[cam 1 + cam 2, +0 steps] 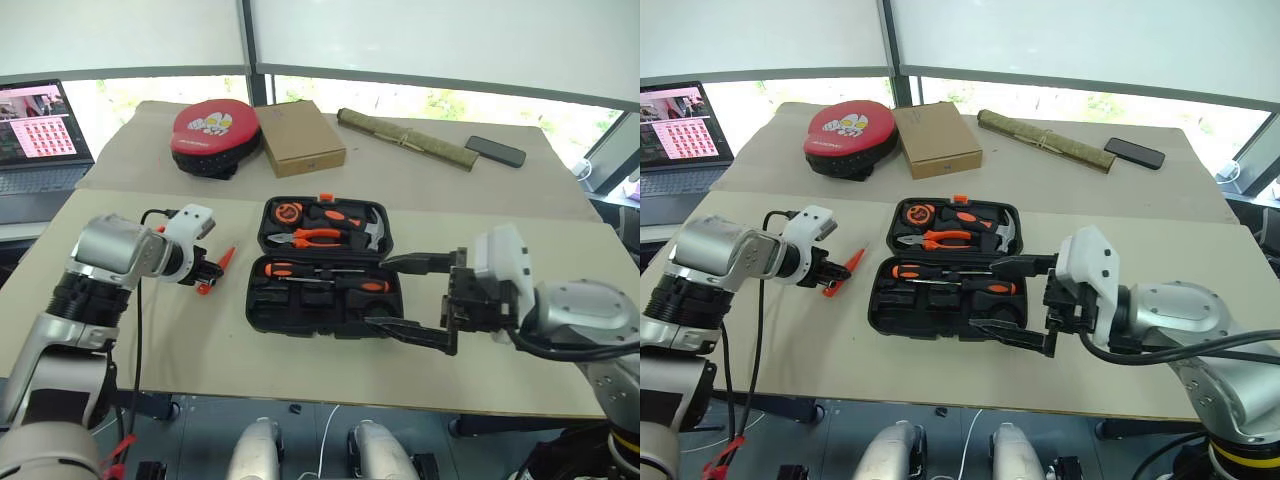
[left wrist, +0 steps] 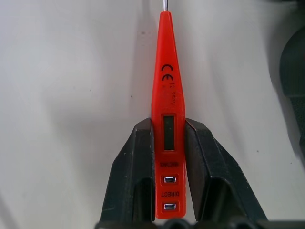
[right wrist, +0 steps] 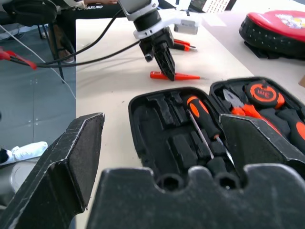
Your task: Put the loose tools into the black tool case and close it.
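Note:
A slim all-orange tester screwdriver (image 2: 167,95) lies on the white table left of the black tool case (image 1: 300,305). My left gripper (image 2: 167,125) points down at it, both black fingers pressed against its sides. The case lies open, with pliers (image 1: 312,237), a tape measure (image 1: 288,212), a hammer and an orange-and-black screwdriver (image 1: 325,276) in its moulded slots. My right gripper (image 1: 378,292) hovers open over the case's front right part, pointing left, nothing between its fingers.
At the back stand a red-and-black round pad (image 1: 215,135), a brown cardboard box (image 1: 302,138), an olive rolled bundle (image 1: 405,138) and a phone (image 1: 495,150). A laptop (image 1: 40,140) sits far left. A black cable (image 1: 140,300) hangs off the left wrist.

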